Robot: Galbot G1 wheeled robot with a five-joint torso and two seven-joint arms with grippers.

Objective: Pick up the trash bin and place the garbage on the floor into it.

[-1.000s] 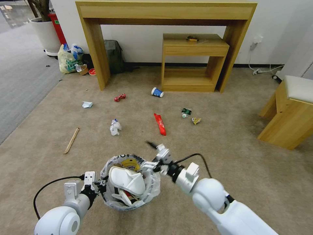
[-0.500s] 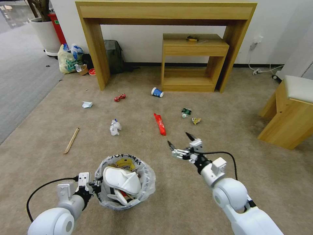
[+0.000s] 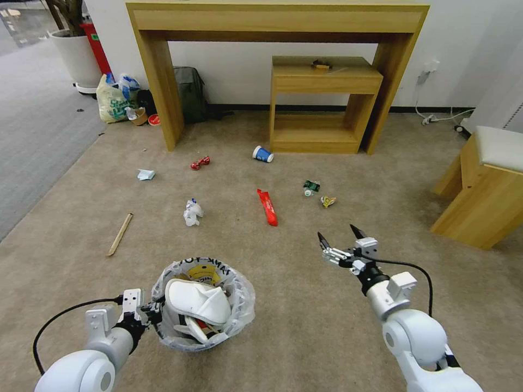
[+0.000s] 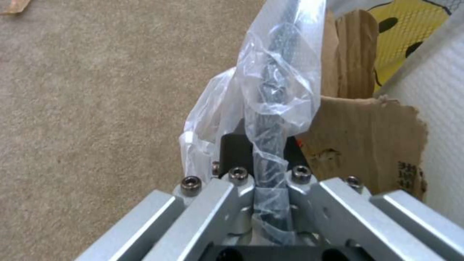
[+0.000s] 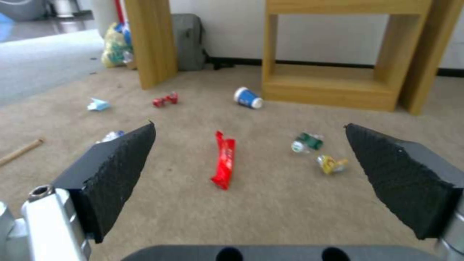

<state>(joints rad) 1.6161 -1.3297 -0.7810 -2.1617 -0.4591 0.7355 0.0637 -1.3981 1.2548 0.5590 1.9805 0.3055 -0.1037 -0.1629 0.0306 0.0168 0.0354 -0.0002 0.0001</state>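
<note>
Bin: the bin point(image 3: 202, 305) is being held off to the robot's left, low over the carpet point(image 3: 305, 326); whether it is touching the floor I cannot tell.
Left gripper: the left gripper point(image 3: 148, 314) is clamping the bin's rim; in the left wrist view the fingers are pinching the mesh wall and bag point(image 4: 270, 108) between them.
Right gripper: the right gripper point(image 3: 342, 243) is hovering over bare carpet, right of the bin, fingers spread wide and carrying nothing.
Done: the bin is holding a white slipper point(image 3: 197, 301) on top, cardboard point(image 4: 367, 145) beside the rim, and something red underneath.
Left on floor: red wrapper point(image 3: 267, 207), blue cup point(image 3: 262, 154), green bottle point(image 3: 311, 188), yellow scrap point(image 3: 327, 201), crumpled paper point(image 3: 192, 212), red twist point(image 3: 200, 163), pale scrap point(image 3: 145, 174), stick point(image 3: 120, 233).
Nearest: the red wrapper is lying straight ahead between the right pads in the right wrist view.
Progress: judging roughly a third along; pickup done, eight pieces waiting.
</note>
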